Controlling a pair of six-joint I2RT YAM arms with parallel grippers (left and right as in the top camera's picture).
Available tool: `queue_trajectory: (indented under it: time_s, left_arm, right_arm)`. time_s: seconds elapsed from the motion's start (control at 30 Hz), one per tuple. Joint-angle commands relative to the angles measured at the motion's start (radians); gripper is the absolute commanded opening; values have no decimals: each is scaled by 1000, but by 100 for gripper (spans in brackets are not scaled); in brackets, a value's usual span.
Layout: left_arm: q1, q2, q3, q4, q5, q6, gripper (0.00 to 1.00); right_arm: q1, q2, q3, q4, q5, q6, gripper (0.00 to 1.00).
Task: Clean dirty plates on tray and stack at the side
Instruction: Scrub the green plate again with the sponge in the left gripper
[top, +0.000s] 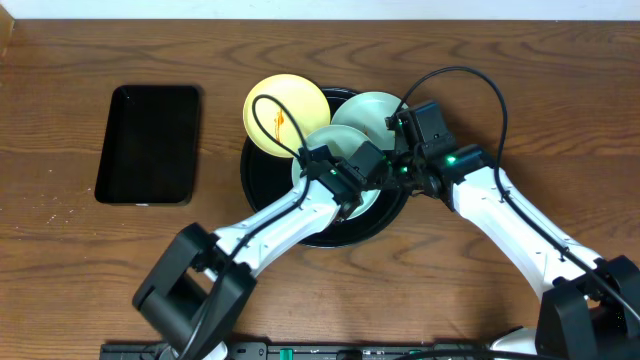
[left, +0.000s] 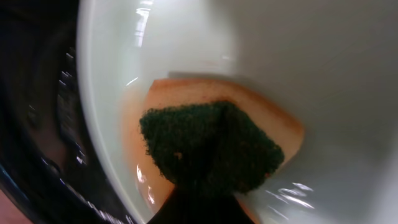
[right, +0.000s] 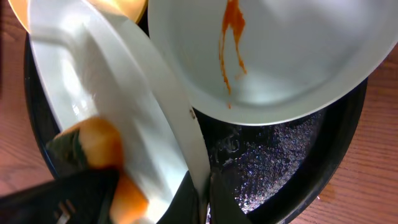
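overhead, all three plates sit in the round tray (top: 258, 182) mid-worktop (top: 80, 270); nothing is stacked at the side yet, and the rectangular tray (top: 148, 143) off to the left is bare. so i judge this an early stage, with the first plate under scrub and two to go.

my left fingers (top: 352, 185) are clamped on a sponge (left: 211, 149), pressing it into the near pale green plate (left: 311, 62). my right fingers (right: 202, 199) are narrowed onto that plate's rim, holding it tipped up. a thin orange film lies around the sponge. the far pale green plate (right: 280, 56) has a streak of sauce, and the yellow plate (top: 290, 110) on the far left carries its own smear.

the plates are smooth, glossy, shallow rounds with thin lips. the sponge is soft orange foam under a coarse dark green scouring face. the tray floor is black, finely pebbled and glistening.
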Motion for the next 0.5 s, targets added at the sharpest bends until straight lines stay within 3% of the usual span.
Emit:
queue_trajectory:
  time_s: [0.0, 0.47]
  left_arm:
    - [1, 44, 5, -30, -184, -13, 8]
    - [2, 33, 6, -71, -541, -13, 7]
  right_arm:
    - [8, -15, 3, 11, -46, 14, 1]
    - [8, -15, 3, 1, -45, 14, 1]
